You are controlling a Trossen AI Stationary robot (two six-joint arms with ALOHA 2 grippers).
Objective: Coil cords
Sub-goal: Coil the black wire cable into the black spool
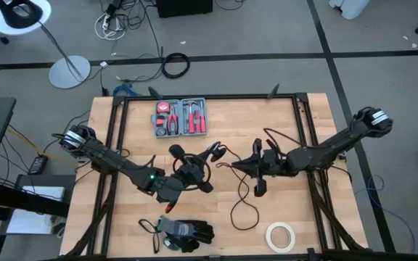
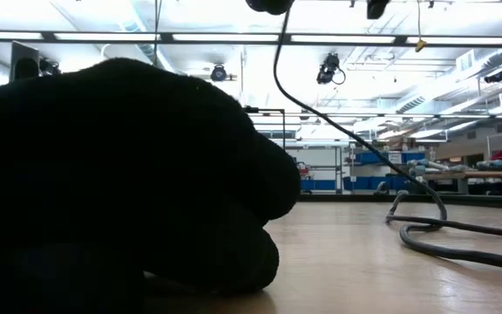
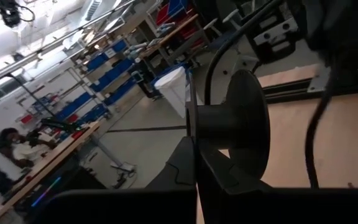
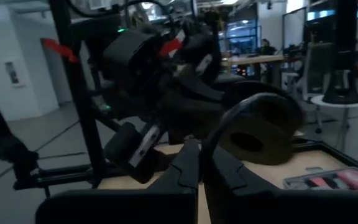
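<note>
A thin black cord [image 1: 247,210] lies in a loose loop on the wooden table [image 1: 310,210] and rises to my two grippers at mid-table. Its upper end runs onto a small round black reel [image 3: 244,121] with two discs on a hub. My left gripper [image 1: 187,177] is shut on that reel. My right gripper [image 1: 236,166] faces it from the right, shut on the cord [image 4: 253,102], which arches over to the reel [image 4: 260,137]. In the low view the cord [image 2: 443,234] rests on the table and climbs out of the picture's top. My left gripper [image 3: 197,165] pinches the reel's thin near disc [image 3: 192,134], seen edge-on, between its two fingers. The fingers come about level from the table's left. The reel is lifted clear of the table, its axis roughly level. My right gripper [image 4: 199,163] pinches the cord [image 4: 209,149] between its two fingertips, a short way from the reel. The fingers come about level from the table's right. From the grip the cord bows up and over to the reel, slack, and the rest hangs down to the table.
An open grey tool case [image 1: 180,118] with red-handled tools lies at the far middle. Black gloves [image 1: 187,232] lie at the near edge and fill the low view's left [image 2: 129,174]. A roll of tape [image 1: 281,235] lies at the near right.
</note>
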